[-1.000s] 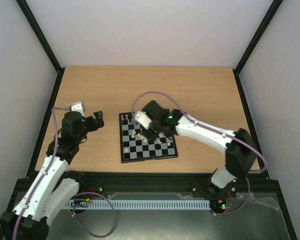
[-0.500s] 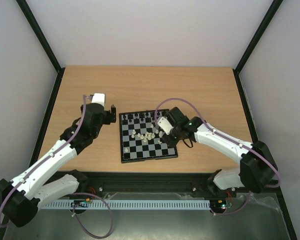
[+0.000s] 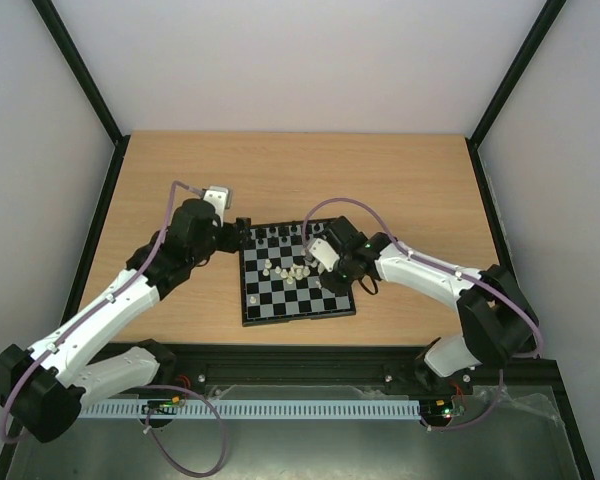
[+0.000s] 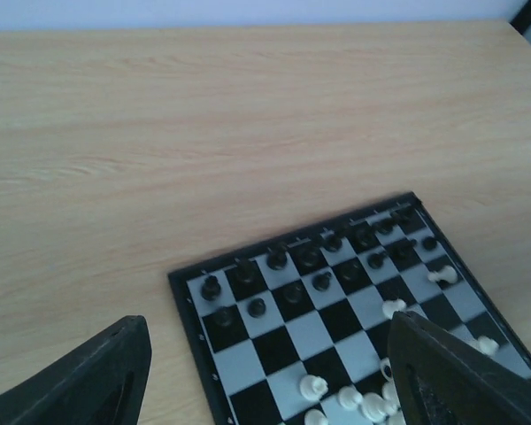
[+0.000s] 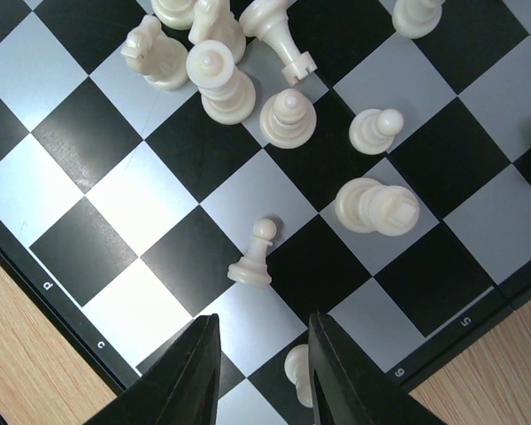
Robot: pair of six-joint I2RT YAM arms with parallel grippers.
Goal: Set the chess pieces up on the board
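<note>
Advancing over the last second, left fingers (image 4: 115, 372), wide apart and empty, reach the board's (image 3: 280, 310) far-left corner. Right fingers (image 5: 195, 372), narrowly parted and seemingly empty, hover beside white pieces (image 3: 292, 272) heaped mid-board. Black pieces (image 3: 280, 234) stand along its far edge, so white likely remains to sort.

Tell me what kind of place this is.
Probably a robotics test cell: a light wooden tabletop enclosed by pale walls and black frame posts, with a white left robot arm and a white right robot arm mounted at its near edge.
</note>
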